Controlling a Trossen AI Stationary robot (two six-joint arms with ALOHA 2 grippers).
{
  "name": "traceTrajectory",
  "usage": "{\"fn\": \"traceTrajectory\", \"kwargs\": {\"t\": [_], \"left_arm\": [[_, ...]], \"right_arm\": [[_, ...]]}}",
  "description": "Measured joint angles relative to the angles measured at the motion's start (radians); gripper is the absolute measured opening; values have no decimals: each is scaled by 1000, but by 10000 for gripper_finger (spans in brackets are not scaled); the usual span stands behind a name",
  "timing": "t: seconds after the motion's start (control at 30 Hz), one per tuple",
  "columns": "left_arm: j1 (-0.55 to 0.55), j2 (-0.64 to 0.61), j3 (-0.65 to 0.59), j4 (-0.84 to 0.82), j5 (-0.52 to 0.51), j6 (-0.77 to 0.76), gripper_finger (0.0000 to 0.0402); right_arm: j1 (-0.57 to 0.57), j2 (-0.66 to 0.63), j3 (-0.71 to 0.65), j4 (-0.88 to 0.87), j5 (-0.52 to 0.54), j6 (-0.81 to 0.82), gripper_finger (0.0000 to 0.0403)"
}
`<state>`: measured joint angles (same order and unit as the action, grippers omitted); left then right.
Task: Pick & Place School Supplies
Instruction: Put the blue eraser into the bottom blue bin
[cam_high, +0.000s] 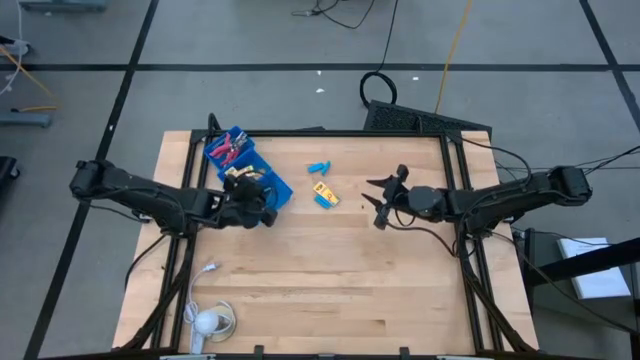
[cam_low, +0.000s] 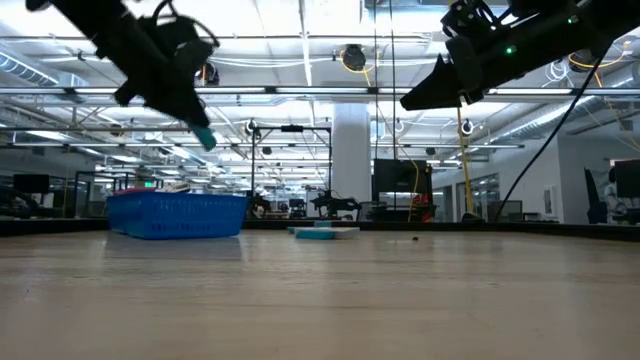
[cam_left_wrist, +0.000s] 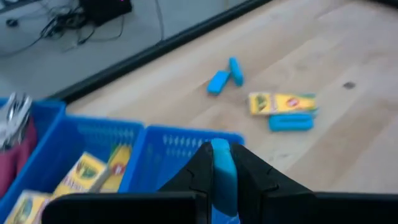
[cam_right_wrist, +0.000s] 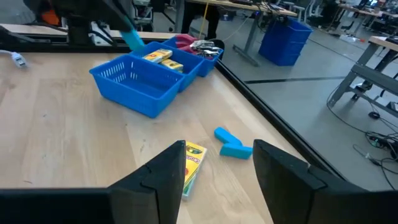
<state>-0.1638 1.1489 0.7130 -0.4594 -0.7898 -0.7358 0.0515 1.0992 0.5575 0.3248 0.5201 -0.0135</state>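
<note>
The left tool (cam_left_wrist: 221, 177) was clenched on a light-blue eraser (cam_left_wrist: 221, 163), poised above the blue tray (cam_high: 262, 172), apparently ready to drop it into the empty near compartment. Beyond the tray, on the table (cam_high: 300, 280), lay a yellow crayon box (cam_high: 325, 190), its label unreadable, touching a blue piece (cam_high: 322, 201), with two more blue pieces (cam_high: 318, 166) farther off. Farthest from the tray, the right tool (cam_high: 378, 200) hung released, holding nothing.

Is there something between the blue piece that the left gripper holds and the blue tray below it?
Nothing visible. The left gripper holds the light-blue piece in the air just above the blue tray, over the empty compartment.
</note>
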Motion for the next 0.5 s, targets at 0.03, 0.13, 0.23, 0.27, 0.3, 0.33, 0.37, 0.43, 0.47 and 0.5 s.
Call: {"fn": "traceTrajectory", "kwargs": {"t": [0.03,0.13,0.23,0.27,0.3,0.33,0.37,0.43,0.47,0.5], "left_arm": [[0,0,-20,0,0,-20,33],[1,0,-81,27,-1,-54,33],[9,0,-145,106,-2,-45,33],[15,0,-168,139,-4,-44,33],[21,0,-190,168,-5,-42,33],[26,0,-216,206,-5,-31,33],[31,0,-241,251,-5,-15,33],[37,0,-291,336,-6,23,33],[42,0,-316,376,-5,42,33],[46,0,-338,408,-3,51,33]], "right_arm": [[0,0,0,-1,0,0,180],[0,0,0,-5,0,2,180],[0,0,0,0,0,2,180],[0,0,0,0,0,2,180],[0,0,0,0,0,2,180],[0,0,0,0,0,2,180],[0,0,0,0,0,2,180],[0,0,0,0,0,7,180],[1,0,0,0,-1,12,180],[1,0,0,0,-1,16,180]]}}
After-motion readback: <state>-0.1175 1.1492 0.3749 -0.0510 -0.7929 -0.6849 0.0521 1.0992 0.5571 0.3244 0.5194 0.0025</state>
